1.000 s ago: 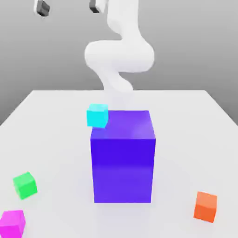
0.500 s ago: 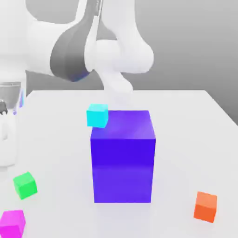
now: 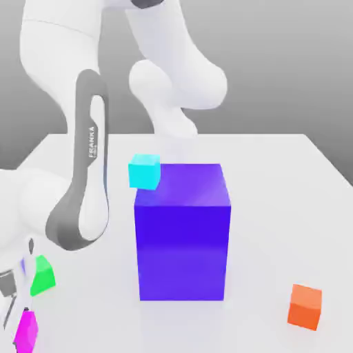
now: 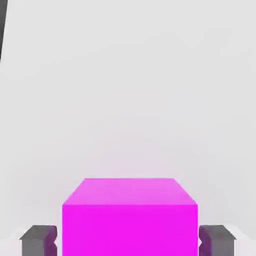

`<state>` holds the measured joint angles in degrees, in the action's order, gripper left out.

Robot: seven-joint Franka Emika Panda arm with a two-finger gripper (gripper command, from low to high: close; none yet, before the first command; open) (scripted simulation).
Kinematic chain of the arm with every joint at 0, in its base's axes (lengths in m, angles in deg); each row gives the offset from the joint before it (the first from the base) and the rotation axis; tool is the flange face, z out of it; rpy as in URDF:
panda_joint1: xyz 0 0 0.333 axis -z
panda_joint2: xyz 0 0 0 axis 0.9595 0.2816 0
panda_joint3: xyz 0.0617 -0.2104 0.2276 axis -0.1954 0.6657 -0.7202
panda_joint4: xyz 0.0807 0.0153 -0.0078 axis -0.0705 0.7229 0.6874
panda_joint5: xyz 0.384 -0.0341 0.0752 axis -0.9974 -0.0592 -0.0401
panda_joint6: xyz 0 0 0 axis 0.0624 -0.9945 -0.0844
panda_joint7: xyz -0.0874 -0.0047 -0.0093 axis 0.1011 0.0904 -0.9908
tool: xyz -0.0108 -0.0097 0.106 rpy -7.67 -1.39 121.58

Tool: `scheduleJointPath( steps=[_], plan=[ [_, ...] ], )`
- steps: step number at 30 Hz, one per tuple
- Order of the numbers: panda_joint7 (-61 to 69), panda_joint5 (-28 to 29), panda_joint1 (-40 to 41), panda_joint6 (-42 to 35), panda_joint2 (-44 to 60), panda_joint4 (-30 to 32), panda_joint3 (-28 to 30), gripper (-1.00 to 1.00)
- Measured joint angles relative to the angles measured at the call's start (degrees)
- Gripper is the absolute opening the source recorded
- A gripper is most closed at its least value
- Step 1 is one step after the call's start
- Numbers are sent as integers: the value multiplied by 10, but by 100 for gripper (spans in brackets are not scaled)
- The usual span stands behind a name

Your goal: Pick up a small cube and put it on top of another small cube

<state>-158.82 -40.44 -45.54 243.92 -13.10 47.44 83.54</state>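
A small magenta cube [image 3: 28, 332] rests on the white table [image 3: 276, 179] at the exterior view's lower left. My gripper [image 3: 15, 320] has come down over it and partly hides it. In the hand view the magenta cube [image 4: 130, 220] sits between my two grey fingers [image 4: 37, 240], and the gripper [image 4: 128, 241] is still open around it. A small green cube [image 3: 43, 274] lies just behind it, partly covered by my arm. A small cyan cube [image 3: 144, 171] sits farther back, and a small orange cube [image 3: 305, 306] at the front right.
A large blue-violet block [image 3: 183, 234] stands in the middle of the table, with the cyan cube by its back left top corner. My white arm [image 3: 86, 172] arches over the table's left side.
My arm has swung down from high above to the front left corner. The gripper is still open around the magenta cube. No cube has shifted.
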Motion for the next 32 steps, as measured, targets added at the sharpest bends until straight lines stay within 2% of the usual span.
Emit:
scheduleJointPath(
  steps=[3,7,13,17,22,23,29,32],
  plan=[
    [0,0,0,-1,-1,0,0,-100],
    [-3,3,-2,-56,-72,17,3,-100],
    [22,-14,32,-69,-195,124,21,-100],
    [17,6,60,-68,-272,204,45,-100],
    [26,-5,66,8,-211,218,40,-100],
    [30,-11,69,26,-192,218,36,100],
    [32,-13,70,34,-183,218,34,100],
    [25,-3,67,1,-217,219,40,100]
  ],
)
